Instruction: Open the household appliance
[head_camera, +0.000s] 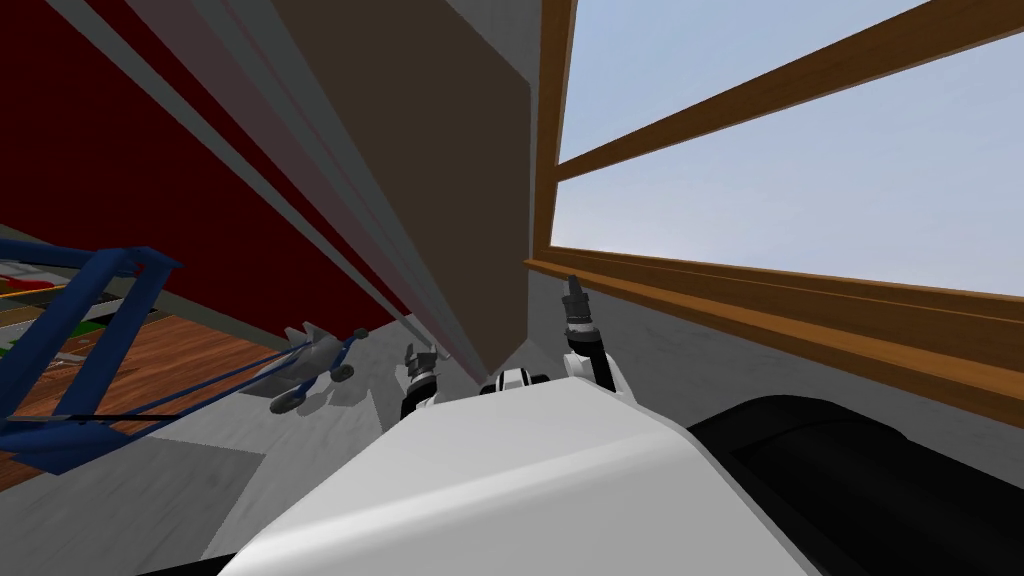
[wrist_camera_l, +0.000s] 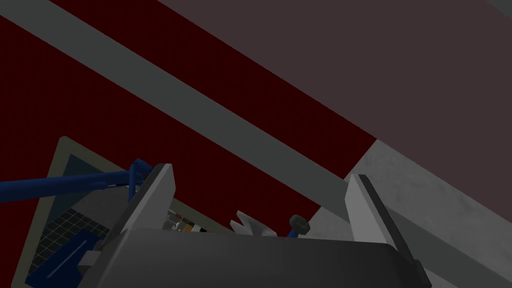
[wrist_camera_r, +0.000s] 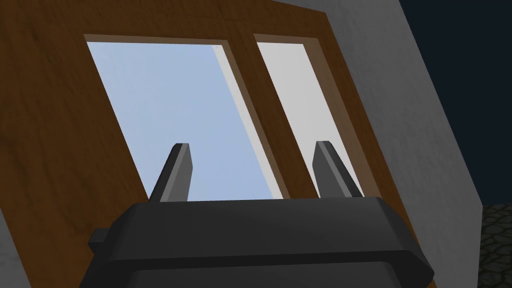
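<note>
Looking down from the head, the tall brown-grey appliance (head_camera: 450, 180) is seen rising toward 12 o'clock. Its lower corner stands between the left gripper (head_camera: 421, 355), at 7 o'clock of it, and the right gripper (head_camera: 574, 288), at 3 o'clock. A blue frame (head_camera: 130, 260) lies at 9 o'clock. At the left wrist, the fingers (wrist_camera_l: 159, 190) are spread and nothing is held; the appliance's flat face is seen beyond them. At the right wrist, the fingers (wrist_camera_r: 176, 170) are likewise parted and empty.
</note>
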